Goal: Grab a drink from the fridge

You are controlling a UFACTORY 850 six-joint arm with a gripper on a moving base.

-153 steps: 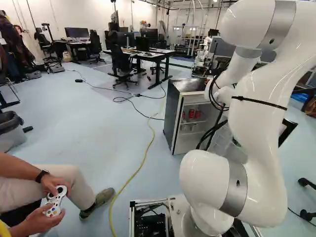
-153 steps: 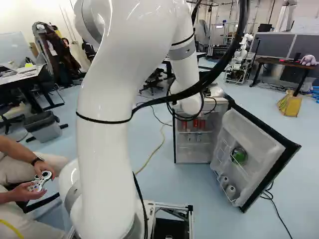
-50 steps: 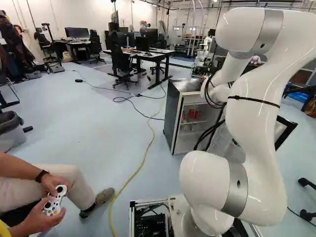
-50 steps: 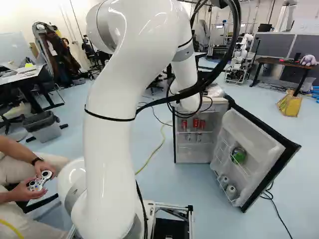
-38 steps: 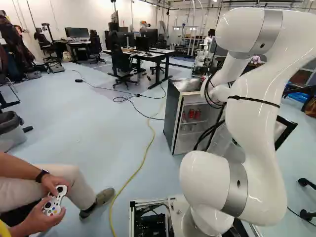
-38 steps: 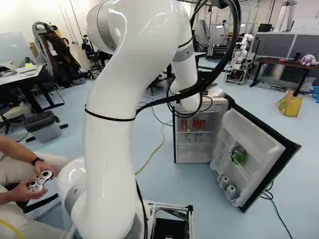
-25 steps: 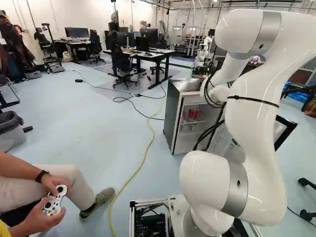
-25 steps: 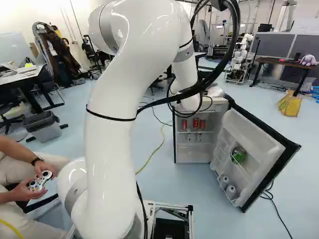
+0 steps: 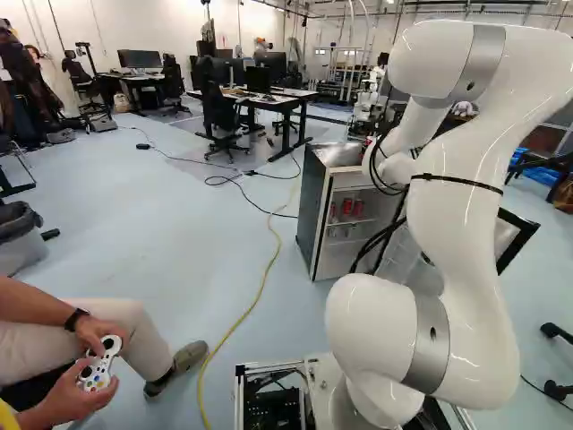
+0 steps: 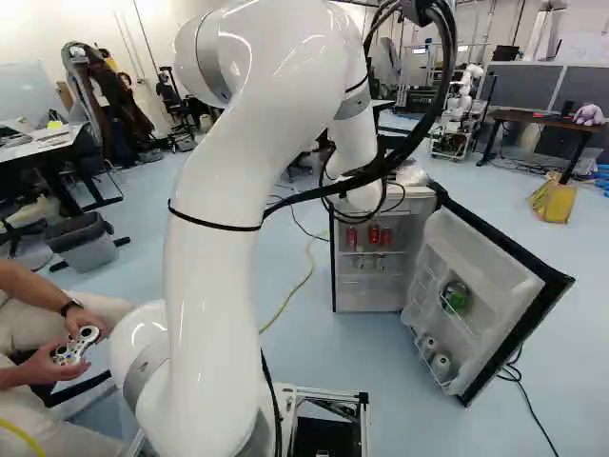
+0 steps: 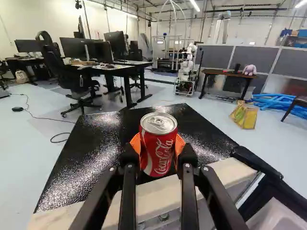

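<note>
In the right base view, left to right, we count three red cans (image 10: 374, 234) on the upper shelf of the open fridge (image 10: 366, 299), then one green item (image 10: 456, 297) and two pale cans (image 10: 440, 367) in the racks of its door (image 10: 519, 276). Our pincer (image 11: 159, 147) is parted just a can's width, both pads pressing one Coca-Cola can (image 11: 158, 160) over the front of the fridge's black top. We see it upright, lid up, long axis roughly vertical; whether its base touches, we cannot tell.

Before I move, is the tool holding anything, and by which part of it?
Yes, the tool grips the red can by its sides, around mid-height, below the silver top.
</note>
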